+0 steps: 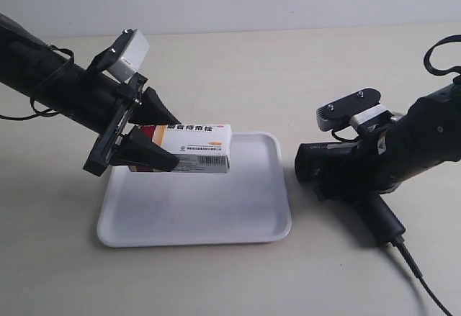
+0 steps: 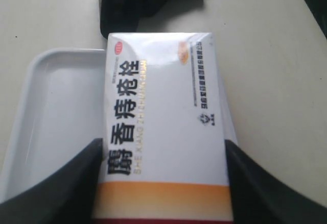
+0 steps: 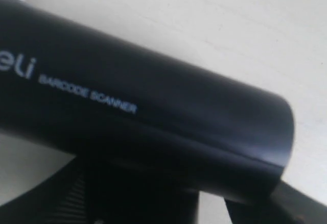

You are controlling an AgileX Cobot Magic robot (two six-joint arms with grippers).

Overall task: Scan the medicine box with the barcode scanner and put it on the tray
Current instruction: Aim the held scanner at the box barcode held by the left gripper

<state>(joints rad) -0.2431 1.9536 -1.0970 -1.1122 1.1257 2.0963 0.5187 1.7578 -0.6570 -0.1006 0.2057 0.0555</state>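
Note:
My left gripper [image 1: 155,142] is shut on the medicine box [image 1: 193,147], a white carton with dark text and an orange and red band at the gripped end [image 2: 163,122]. The box hangs level just above the white tray [image 1: 252,219], its barcode side facing the camera in the exterior view. The left fingers [image 2: 61,188] press both long sides. My right gripper [image 1: 364,165] is shut on the black barcode scanner [image 1: 324,165], whose head points at the box. The scanner body [image 3: 153,117] fills the right wrist view and hides the fingertips. Its cable [image 1: 425,280] trails off toward the front.
The tray's rim [image 2: 36,76] shows beside the box in the left wrist view, with the scanner's dark head [image 2: 127,4] beyond it. The tray rests on a pale beige tabletop [image 1: 288,71].

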